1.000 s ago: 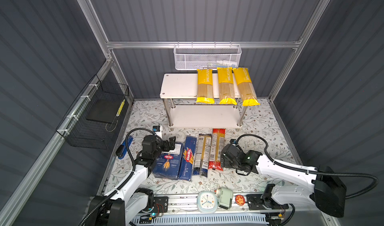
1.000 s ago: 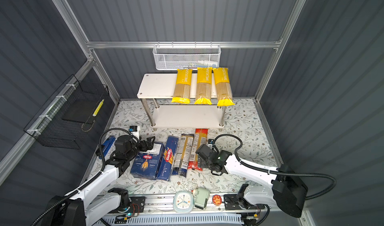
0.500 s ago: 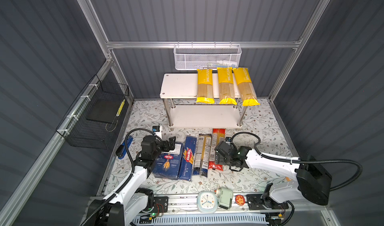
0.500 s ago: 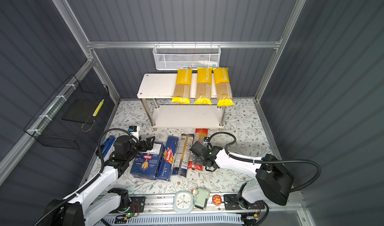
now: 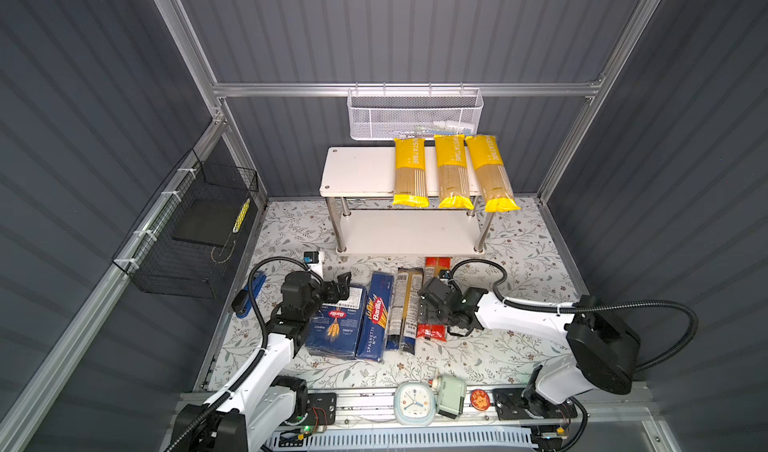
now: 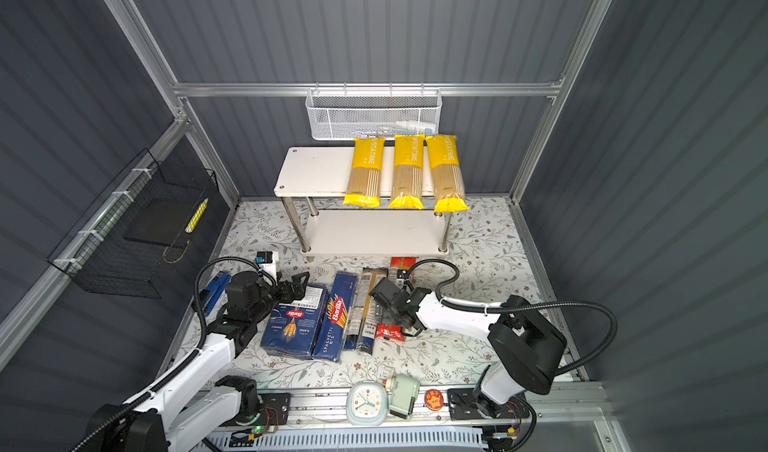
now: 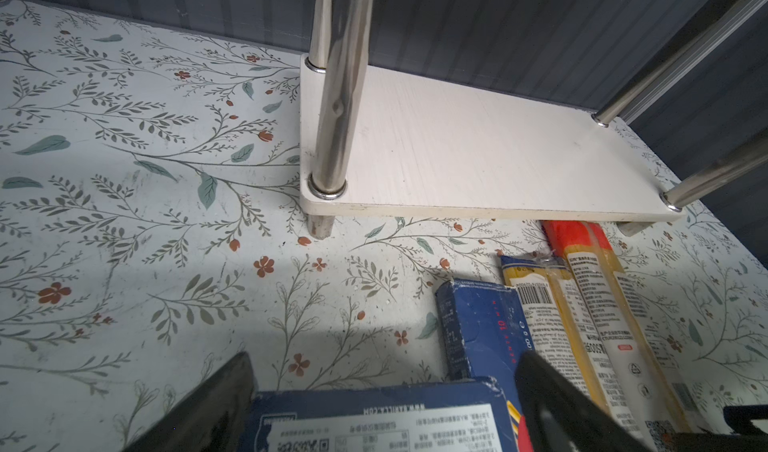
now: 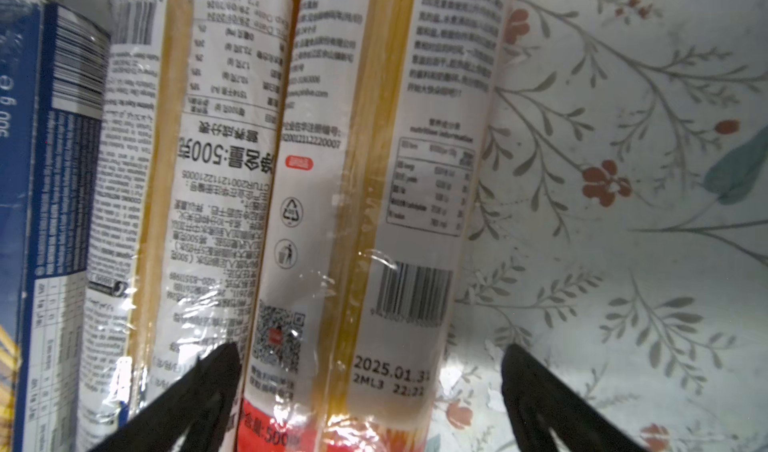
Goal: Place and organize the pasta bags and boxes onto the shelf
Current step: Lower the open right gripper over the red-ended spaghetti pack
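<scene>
- Right claw (image 8: 372, 358) is spread wide with nothing in it, hanging low over the red-ended bag (image 8: 374, 159). One finger sits at the seam with the dark-ended bag (image 8: 224, 97) next door, and the other is over bare bench (image 8: 623, 221) just off the outer edge.
- In both top views that bag lies flat on the bench in the lower middle of the frame. It's rightmost in a row of wide box (image 5: 334, 325), narrow box (image 5: 376, 317), dark-ended bag, then this one, all just in front of the shelf (image 5: 361, 171).
- Three yellow bags (image 5: 453, 171) are already side by side on the right part of the shelf's top, upper middle of the frame, with their front ends poking over the edge. The lower board (image 5: 407, 232) has nothing on it.
- Left claw (image 7: 384, 367) is spread too, fingers well above the wide box's end. They aren't touching it.
- Handling guess: it's light and stiff lengthwise, being dry spaghetti. The film looks glossy, so it's probably slippery, and the strands will snap if crushed.
- I'd pinch it across the width near the middle so it stays level. Grab it near an end and it'll likely tip.
- Tricky bit: it's touching its neighbour, so the inner finger could drag that one along.
</scene>
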You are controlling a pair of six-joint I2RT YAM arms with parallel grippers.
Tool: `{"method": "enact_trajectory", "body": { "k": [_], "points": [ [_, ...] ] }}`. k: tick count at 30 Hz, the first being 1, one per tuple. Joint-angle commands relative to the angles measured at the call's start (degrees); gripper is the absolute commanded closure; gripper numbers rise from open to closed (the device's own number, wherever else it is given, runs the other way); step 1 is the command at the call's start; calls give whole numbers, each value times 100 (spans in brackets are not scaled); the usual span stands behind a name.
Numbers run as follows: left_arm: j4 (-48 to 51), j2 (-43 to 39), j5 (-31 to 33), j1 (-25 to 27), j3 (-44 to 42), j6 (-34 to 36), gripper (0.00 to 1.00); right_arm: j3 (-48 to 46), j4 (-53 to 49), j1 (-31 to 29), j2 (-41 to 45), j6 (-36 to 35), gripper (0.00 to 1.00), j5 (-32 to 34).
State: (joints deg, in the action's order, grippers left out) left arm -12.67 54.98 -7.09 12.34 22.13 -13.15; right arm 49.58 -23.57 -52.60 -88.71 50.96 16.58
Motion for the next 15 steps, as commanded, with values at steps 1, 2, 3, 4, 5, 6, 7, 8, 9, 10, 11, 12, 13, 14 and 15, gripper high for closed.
{"method": "enact_trajectory", "body": {
  "k": [1, 2, 3, 4, 5, 6, 7, 8, 9, 10, 11, 12, 13, 14, 15],
  "points": [
    [41, -68, -58, 23, 108, 67, 1, 146, -129, -22, -141, -71, 1, 135],
    [21, -67, -55, 23, 92, 67, 1, 163, -156, -22, -170, -62, 1, 152],
    [11, -60, -54, 23, 90, 54, 1, 174, -192, -22, -185, -47, 1, 152],
    [10, -47, -47, 23, 89, 54, 1, 178, -199, -18, -207, -42, 1, 151],
    [16, -32, -46, 23, 98, 55, 1, 166, -217, -18, -224, -35, 1, 152],
    [19, -15, -42, 23, 107, 55, 1, 150, -254, -22, -226, -14, 1, 169],
    [11, -6, -55, 25, 108, 58, 1, 127, -287, -22, -234, 19, 1, 200],
    [2, -5, -63, 23, 108, 53, 1, 98, -347, -21, -226, 50, 1, 227],
    [-14, -5, -63, 23, 99, 46, 1, 68, -400, -22, -218, 86, 1, 238],
    [-17, -5, -64, 23, 96, 41, 1, 17, -426, -22, -196, 107, 1, 236],
    [-23, -5, -64, 23, 100, 44, 1, -45, -440, -22, -158, 137, 1, 224],
    [-17, -5, -64, 23, 99, 43, 1, -121, -438, -22, -127, 165, 1, 209],
    [-17, -2, -60, 23, 99, 49, 1, -198, -446, -21, -84, 186, 1, 201],
    [-21, -14, -56, 27, 85, 45, 1, -278, -458, -22, -48, 223, 1, 196],
    [-33, -27, -43, 23, 75, 44, 1, -367, -477, -21, 11, 256, 1, 196]
  ]
}}
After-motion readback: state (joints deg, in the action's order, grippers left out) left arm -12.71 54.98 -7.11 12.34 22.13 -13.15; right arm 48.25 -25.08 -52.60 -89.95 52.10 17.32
